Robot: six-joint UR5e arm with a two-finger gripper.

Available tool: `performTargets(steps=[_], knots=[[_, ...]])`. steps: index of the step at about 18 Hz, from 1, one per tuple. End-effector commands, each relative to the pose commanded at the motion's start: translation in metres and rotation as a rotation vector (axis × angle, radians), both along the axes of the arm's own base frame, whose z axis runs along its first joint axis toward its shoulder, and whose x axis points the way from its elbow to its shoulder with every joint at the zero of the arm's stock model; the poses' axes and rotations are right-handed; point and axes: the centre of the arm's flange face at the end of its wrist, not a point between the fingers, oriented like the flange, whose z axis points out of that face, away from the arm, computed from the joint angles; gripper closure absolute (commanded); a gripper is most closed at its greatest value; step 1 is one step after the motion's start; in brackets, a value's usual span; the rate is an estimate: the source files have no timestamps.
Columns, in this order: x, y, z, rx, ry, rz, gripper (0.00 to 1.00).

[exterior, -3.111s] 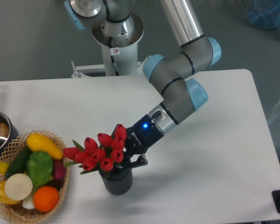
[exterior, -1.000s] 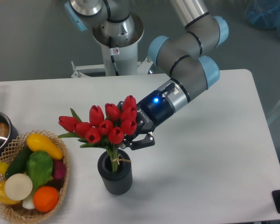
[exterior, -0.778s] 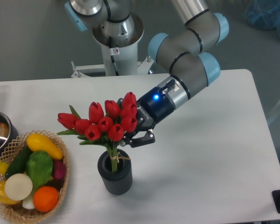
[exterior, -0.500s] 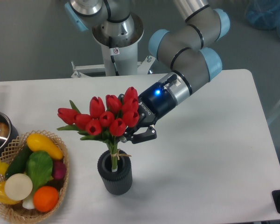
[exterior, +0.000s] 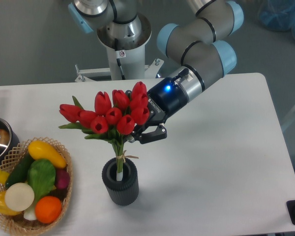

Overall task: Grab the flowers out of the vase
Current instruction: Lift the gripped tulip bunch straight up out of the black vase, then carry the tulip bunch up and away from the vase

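So the bunch of red tulips with green leaves and tied green stems (exterior: 108,119) is gripped just under the blooms by the black two-finger gripper (exterior: 140,136), jaws clamped on the upper stems from the right. The stem axis is held close to upright, tilted a bit, with the string tie just above the rim and only the lowest stem ends inside the round mouth of the small dark grey ribbed cylinder vase (exterior: 120,183). The vase sits almost straight below the bunch, on the white table (exterior: 226,162). A straight pull up along the stems looks like what's needed, since any sideways drift could probably tip the vase.
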Motion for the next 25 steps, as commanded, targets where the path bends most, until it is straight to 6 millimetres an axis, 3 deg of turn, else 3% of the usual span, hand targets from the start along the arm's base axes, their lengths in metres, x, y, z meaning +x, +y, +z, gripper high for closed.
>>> performTargets(steps=[13, 19, 25], knots=[[0.005, -0.015, 0.027, -0.027, -0.014, 0.034, 0.63], [-0.002, -0.052, 0.059, -0.015, 0.002, 0.106, 0.63], [-0.031, -0.085, 0.067, -0.011, 0.003, 0.185, 0.63]])
